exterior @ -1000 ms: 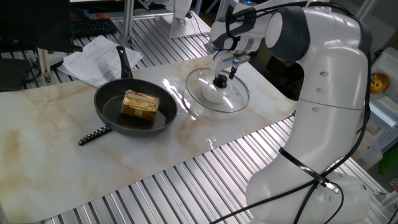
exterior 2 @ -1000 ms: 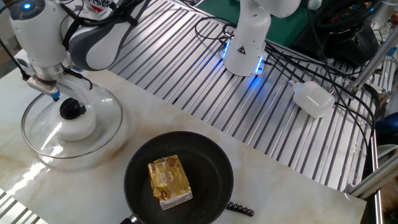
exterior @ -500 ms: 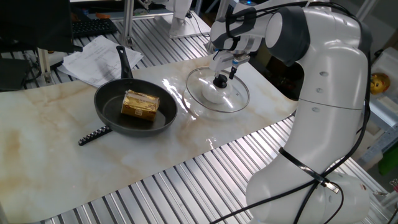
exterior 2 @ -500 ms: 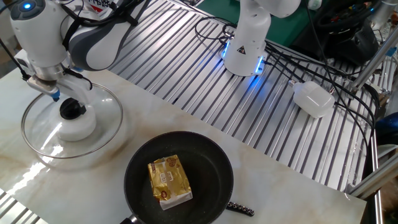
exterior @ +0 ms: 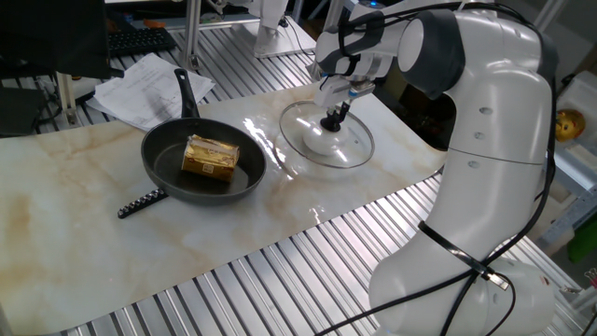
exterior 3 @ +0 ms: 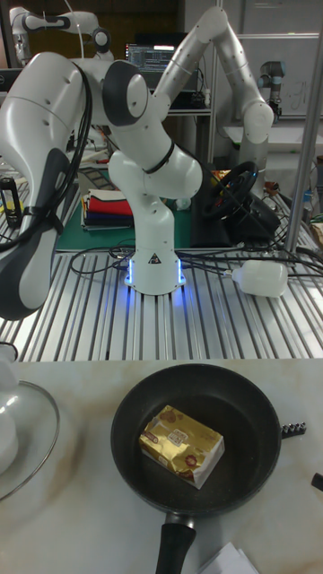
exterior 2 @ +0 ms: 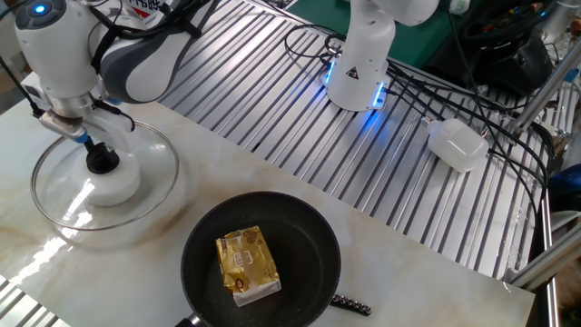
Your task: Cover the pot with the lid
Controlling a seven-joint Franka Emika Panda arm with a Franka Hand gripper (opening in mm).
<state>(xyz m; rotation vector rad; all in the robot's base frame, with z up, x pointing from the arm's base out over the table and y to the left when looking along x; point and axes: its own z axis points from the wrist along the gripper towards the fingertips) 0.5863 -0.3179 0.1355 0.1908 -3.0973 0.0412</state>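
The pot (exterior: 168, 168) is a shallow black frying pan on the marble board, its long handle (exterior: 187, 91) pointing away in one fixed view. A gold-wrapped block (exterior: 210, 157) lies inside it. The pot (exterior 2: 304, 245) and the block (exterior 2: 247, 263) also show from the other side, and the pot (exterior 3: 247, 421) again in the tall view. The glass lid (exterior: 353, 145) lies flat on the board to the pot's right, over a white puck (exterior 2: 113, 188). My gripper (exterior: 333, 115) (exterior 2: 96, 156) stands upright over the lid's centre, starting to close on its black knob. Only the lid's rim (exterior 3: 36, 448) shows in the tall view.
Loose papers (exterior: 140, 93) lie behind the pot's handle. A black toothed strip (exterior: 142, 202) rests on the board beside the pot. A white power adapter (exterior 2: 457, 143) and cables lie on the slatted metal table beside the robot base (exterior 2: 359, 68).
The fingers are starting to close on the lid's knob; before, they stood apart on either side of it. The lid and the pot have not moved.
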